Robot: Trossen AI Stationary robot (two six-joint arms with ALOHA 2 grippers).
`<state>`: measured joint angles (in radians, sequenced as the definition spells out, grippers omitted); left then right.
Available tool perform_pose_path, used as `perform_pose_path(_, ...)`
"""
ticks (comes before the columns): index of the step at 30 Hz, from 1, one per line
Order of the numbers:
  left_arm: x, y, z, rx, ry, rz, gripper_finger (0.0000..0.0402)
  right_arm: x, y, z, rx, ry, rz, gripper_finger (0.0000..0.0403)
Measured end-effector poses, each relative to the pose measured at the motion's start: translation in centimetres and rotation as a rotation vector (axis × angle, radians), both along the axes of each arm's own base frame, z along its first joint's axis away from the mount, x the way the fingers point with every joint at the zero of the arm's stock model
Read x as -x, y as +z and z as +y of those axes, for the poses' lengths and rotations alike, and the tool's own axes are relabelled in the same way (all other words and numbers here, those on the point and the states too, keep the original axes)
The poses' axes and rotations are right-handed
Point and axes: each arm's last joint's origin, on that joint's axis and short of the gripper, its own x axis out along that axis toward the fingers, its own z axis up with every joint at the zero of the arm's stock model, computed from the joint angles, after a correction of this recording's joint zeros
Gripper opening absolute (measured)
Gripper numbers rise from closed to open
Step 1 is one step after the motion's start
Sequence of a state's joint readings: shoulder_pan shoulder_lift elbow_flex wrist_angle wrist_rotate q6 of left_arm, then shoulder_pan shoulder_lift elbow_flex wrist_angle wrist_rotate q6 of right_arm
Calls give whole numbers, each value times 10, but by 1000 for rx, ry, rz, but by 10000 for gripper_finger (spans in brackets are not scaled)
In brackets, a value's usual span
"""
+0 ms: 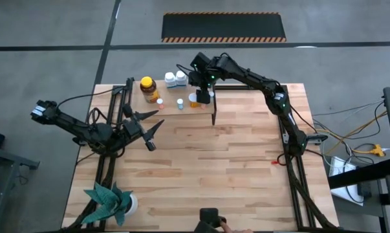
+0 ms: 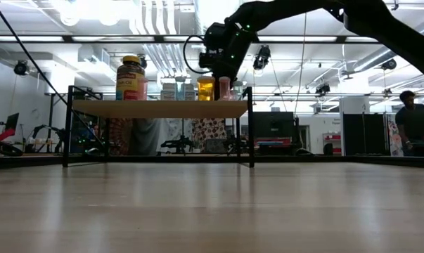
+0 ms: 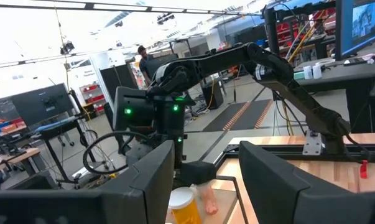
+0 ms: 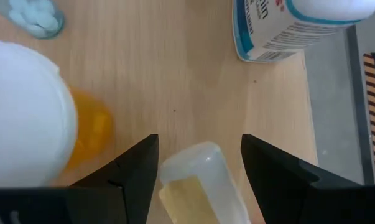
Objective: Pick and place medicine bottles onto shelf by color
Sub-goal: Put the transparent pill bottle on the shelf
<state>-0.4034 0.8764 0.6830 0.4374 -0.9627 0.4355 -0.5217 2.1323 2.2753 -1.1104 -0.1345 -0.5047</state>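
On the shelf (image 1: pixel 172 103), left to right in the high view, stand one amber jar (image 1: pixel 149 88) with a yellow lid, two tiny bottles (image 1: pixel 160 102) in front of it, two white bottles (image 1: pixel 176 79) behind, and one orange bottle (image 1: pixel 193 99) with a white cap. All stand upright, long axes vertical.

The left gripper (image 1: pixel 152 133) waits near the shelf's left end, fingers partly open. The right gripper (image 4: pixel 196 165) hangs over the shelf's right part, fingers apart around a small clear-capped bottle (image 4: pixel 203 180) beside the orange one.
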Motion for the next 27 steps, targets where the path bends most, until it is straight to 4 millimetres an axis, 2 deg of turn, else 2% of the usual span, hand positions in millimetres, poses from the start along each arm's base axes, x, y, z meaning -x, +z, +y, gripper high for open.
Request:
perform_pose_path(9, 0, -1, 0, -1, 0, 1, 164, -2, 2, 1, 8, -3, -14, 208)
perform_pose_path(16, 0, -1, 0, -11, 2, 8, 164, -5, 5, 1, 23, -13, -54, 136)
perform_pose_path(20, 0, -1, 0, -14, 2, 10, 164, -3, 15, 2, 39, -2, -69, 109)
perform_pose_path(23, 0, -1, 0, -15, 2, 11, 164, -1, 26, 3, 54, 9, -84, 117)
perform_pose_path(27, 0, -1, 0, -15, 2, 11, 164, 4, 34, 6, 68, 33, -72, 157)
